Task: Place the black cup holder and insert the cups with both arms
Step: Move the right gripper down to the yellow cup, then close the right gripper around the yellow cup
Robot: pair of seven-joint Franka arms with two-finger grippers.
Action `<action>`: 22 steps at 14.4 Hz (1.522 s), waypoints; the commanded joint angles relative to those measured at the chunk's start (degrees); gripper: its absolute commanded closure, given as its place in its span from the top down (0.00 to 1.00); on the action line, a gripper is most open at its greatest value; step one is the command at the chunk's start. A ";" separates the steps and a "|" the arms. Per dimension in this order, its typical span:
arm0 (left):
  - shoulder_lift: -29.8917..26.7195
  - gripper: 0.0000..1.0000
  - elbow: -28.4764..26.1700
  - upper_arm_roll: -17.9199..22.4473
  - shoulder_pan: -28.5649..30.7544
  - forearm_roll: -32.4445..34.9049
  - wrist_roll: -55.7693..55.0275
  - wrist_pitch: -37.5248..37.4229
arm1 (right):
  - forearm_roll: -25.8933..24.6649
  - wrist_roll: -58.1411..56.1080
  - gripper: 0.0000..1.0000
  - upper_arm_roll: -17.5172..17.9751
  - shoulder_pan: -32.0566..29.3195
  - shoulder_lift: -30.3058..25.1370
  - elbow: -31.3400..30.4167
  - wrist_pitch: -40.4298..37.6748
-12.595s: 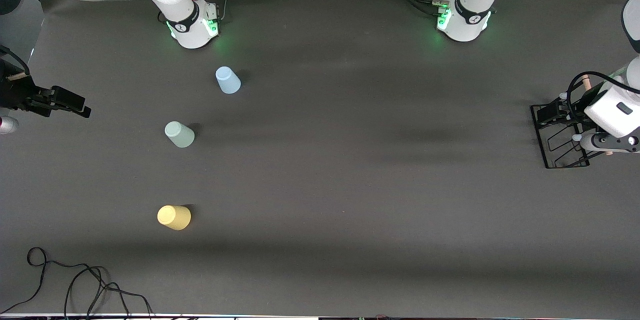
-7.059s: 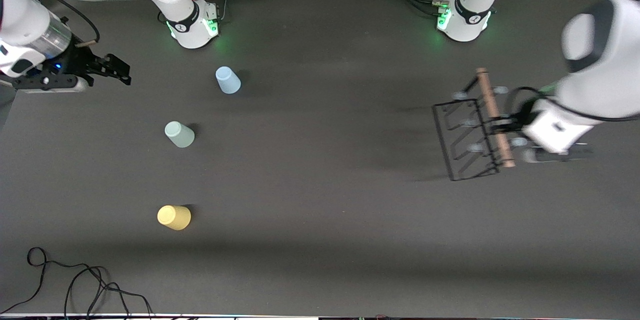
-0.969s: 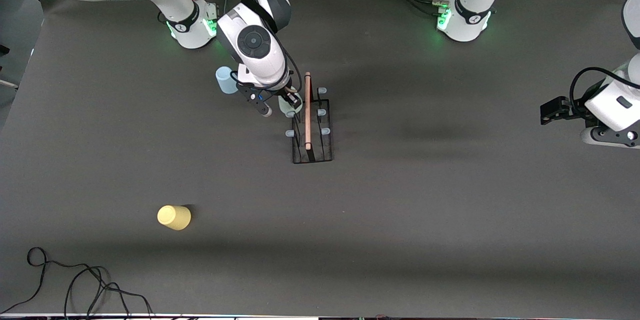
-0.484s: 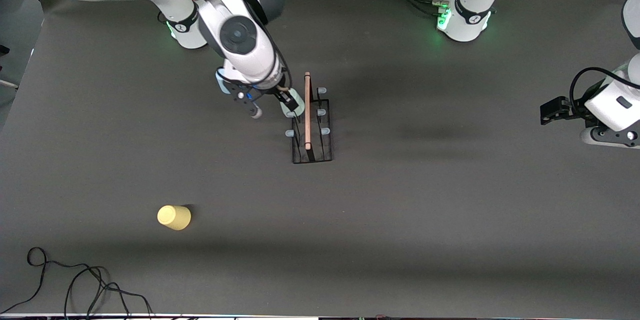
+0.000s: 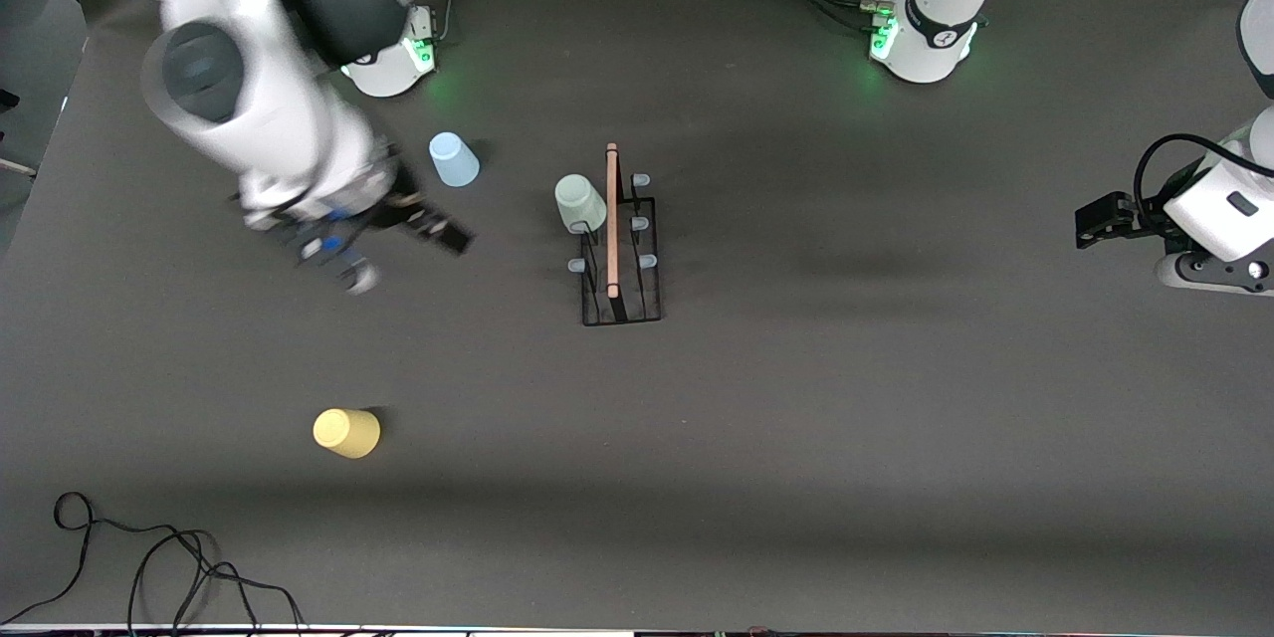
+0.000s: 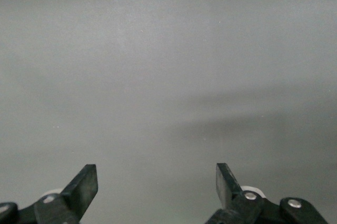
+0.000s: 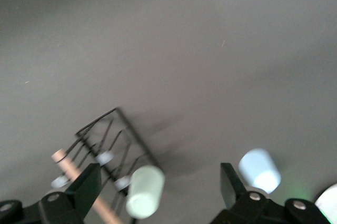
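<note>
— Three cups, we count. Where do we find each?

— We see the pale green cup [image 5: 579, 203] upside down on a peg of the black cup holder [image 5: 621, 249], on the side toward the right arm's end. The holder stands upright on the table [image 5: 796, 418], about midway between the two arms' ends, its wooden handle [image 5: 612, 219] on top. The light blue cup [image 5: 453, 160] sits on the table near the right arm's base, and the yellow cup [image 5: 346, 433] lies much nearer to the front camera.

— And the claws?

— We see the right gripper [image 5: 398, 229] released and carrying nothing, over the table between the blue cup and the yellow one. The left gripper [image 5: 1095, 224] waits at the left arm's end, its fingers [image 6: 84, 187] spread apart over bare table.
</note>
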 commanded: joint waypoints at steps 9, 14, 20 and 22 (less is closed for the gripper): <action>0.02 1.00 0.79 -0.15 0.03 0.24 -0.72 -1.13 | 4.88 -44.73 1.00 -1.85 -21.32 22.91 20.36 5.89; 0.02 1.00 0.79 -0.15 -0.06 0.24 -0.72 -1.13 | 10.86 -46.22 1.00 -1.23 -20.88 30.82 15.36 18.80; 0.02 1.00 0.79 -0.15 -0.06 0.24 -0.72 -1.13 | 15.78 -48.77 1.00 0.70 -21.23 36.71 12.10 29.46; 0.02 1.00 0.70 -0.15 0.03 0.24 -0.72 -1.13 | 16.14 -48.77 1.00 1.05 -21.23 37.51 11.58 29.73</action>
